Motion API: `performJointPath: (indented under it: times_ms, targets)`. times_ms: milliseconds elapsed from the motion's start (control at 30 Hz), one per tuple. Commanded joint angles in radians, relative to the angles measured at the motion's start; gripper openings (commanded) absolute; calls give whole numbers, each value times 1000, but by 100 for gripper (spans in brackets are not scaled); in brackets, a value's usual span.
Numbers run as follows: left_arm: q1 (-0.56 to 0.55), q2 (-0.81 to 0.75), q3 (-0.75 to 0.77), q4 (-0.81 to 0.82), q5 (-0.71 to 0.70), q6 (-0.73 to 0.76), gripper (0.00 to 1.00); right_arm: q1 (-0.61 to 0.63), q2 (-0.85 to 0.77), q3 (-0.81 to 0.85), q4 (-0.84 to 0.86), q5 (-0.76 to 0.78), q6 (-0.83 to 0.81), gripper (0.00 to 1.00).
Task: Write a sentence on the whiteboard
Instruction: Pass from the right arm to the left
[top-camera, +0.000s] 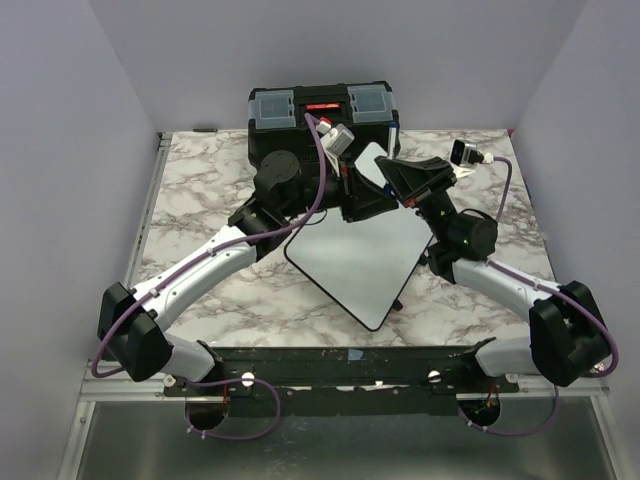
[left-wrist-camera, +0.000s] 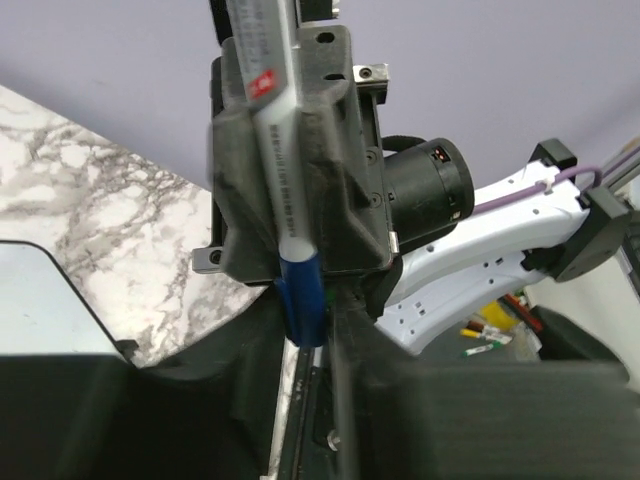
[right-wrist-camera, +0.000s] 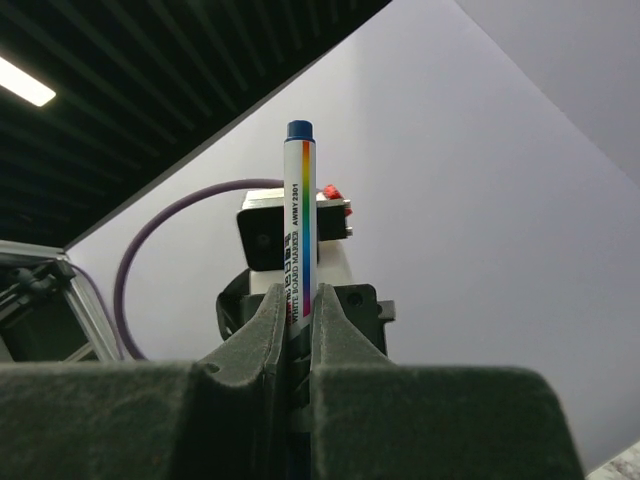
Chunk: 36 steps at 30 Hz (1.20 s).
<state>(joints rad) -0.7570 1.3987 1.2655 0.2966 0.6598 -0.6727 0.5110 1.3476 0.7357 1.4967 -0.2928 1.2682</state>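
Observation:
The whiteboard (top-camera: 360, 262) lies flat on the marble table, turned like a diamond; one corner of it shows in the left wrist view (left-wrist-camera: 40, 300). The sentence is not in view; the board's face looks plain white. Above the board's far corner my right gripper (top-camera: 388, 186) (right-wrist-camera: 299, 300) is shut on a white marker (right-wrist-camera: 299, 215) (left-wrist-camera: 275, 150) with a rainbow stripe. The marker's blue cap (left-wrist-camera: 302, 300) points down into my left gripper (left-wrist-camera: 308, 335) (top-camera: 348, 192), whose jaws press on the cap from both sides.
A black toolbox (top-camera: 320, 108) with clear lid trays stands at the back, just behind both grippers. Marble tabletop (top-camera: 200, 180) surrounds the board. Grey walls close in the left, right and back. Loose markers (left-wrist-camera: 490, 335) lie off to the right in the left wrist view.

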Motion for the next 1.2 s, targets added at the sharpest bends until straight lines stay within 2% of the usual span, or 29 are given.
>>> performJointPath:
  times_ms: [0, 33, 200, 233, 300, 367, 400, 433, 700, 900, 1033, 1167]
  targets:
    - [-10, 6, 30, 16, -46, 22, 7, 15, -8, 13, 49, -14, 5, 1]
    - [-10, 5, 31, 9, -51, 24, 0, 15, -7, 9, 51, -16, 7, 1]
    - [-8, -27, 41, -99, -77, 95, 0, 16, -34, -15, 18, -30, -17, 1]
    - [-8, -39, 45, -122, -76, 113, 0, 15, -48, -14, -14, -43, -37, 5]
    - [-4, -57, 53, -187, -77, 158, 0, 14, -82, 3, -124, -71, -102, 30]
    - [2, -71, 68, -265, -74, 215, 0, 15, -121, 30, -263, -92, -172, 62]
    - [7, -76, 76, -317, -79, 243, 0, 15, -143, 48, -335, -98, -217, 74]
    - [13, -81, 86, -364, -83, 278, 0, 14, -163, 66, -430, -103, -259, 80]
    - [54, -90, 180, -686, -124, 524, 0, 15, -222, 332, -1129, -123, -624, 82]
    - [57, -86, 231, -813, -256, 665, 0, 15, -183, 532, -1528, -116, -733, 82]
    - [57, -104, 217, -820, -326, 768, 0, 15, -165, 610, -1708, -97, -780, 82]
    - [56, -115, 218, -841, -371, 887, 0, 15, -161, 660, -1819, -110, -818, 82]
